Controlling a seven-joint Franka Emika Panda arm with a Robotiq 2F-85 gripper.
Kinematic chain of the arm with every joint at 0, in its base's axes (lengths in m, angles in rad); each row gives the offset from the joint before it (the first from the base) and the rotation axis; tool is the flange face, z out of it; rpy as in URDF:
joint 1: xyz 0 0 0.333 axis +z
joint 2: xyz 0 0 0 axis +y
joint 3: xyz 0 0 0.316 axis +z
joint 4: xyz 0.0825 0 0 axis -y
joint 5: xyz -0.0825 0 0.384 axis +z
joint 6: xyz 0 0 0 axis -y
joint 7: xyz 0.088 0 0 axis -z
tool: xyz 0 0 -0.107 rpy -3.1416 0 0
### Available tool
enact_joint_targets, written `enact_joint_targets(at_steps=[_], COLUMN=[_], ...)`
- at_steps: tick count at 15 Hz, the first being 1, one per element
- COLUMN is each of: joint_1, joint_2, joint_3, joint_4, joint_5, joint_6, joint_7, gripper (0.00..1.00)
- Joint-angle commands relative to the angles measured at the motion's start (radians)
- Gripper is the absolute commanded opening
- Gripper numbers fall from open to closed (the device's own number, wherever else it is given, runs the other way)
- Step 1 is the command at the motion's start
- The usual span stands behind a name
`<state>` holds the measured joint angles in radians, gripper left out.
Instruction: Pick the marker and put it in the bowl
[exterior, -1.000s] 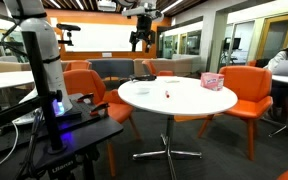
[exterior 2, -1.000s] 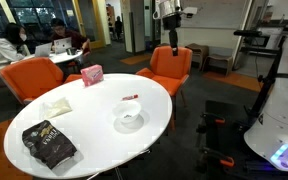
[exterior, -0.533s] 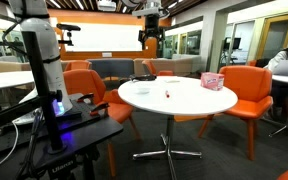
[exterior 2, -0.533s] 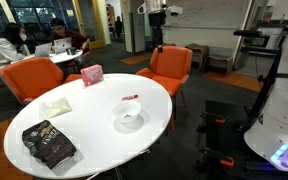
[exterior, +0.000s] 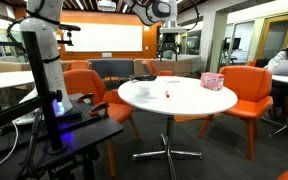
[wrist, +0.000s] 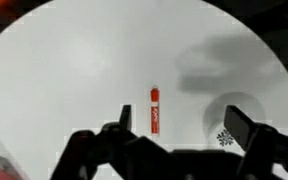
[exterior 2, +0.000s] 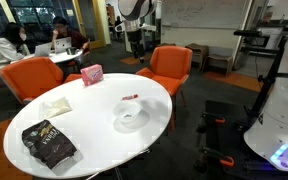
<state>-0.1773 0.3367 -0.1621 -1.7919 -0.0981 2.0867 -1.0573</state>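
Note:
The red marker [wrist: 154,110] lies on the round white table [exterior 2: 84,125]; it also shows in both exterior views [exterior: 168,94] [exterior 2: 131,97]. The low whitish bowl [exterior 2: 120,123] sits on the table close beside the marker; in the wrist view the bowl [wrist: 224,105] is to the marker's right, partly behind a finger. My gripper [exterior: 170,45] [exterior 2: 135,44] hangs high above the table. Its jaws [wrist: 184,130] are open and empty, well above the marker.
A pink patterned box [exterior: 212,81] [exterior 2: 91,74] stands near one table edge. A dark snack bag [exterior 2: 49,145] and a white napkin [exterior 2: 56,106] lie on the table. Orange chairs [exterior 2: 169,65] ring the table. People sit at a far table [exterior 2: 14,50].
My gripper has swept sideways to above the marker. The marker, bowl and box have not moved.

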Motion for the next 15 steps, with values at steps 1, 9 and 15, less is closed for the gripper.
enact_joint_targets(at_steps=[1, 9, 15], joint_1=[-0.062, -0.056, -0.053], joint_2=[0.114, 0.211, 0.223], joint_3=[0.058, 0.094, 0.095], joint_4=[0.1, 0.043, 0.06], joint_5=[-0.01, -0.034, -0.071], joint_6=[0.007, 0.18, 0.138], joint_7=[-0.143, -0.037, 0.071], gripper=[1.0, 1.0, 1.0])
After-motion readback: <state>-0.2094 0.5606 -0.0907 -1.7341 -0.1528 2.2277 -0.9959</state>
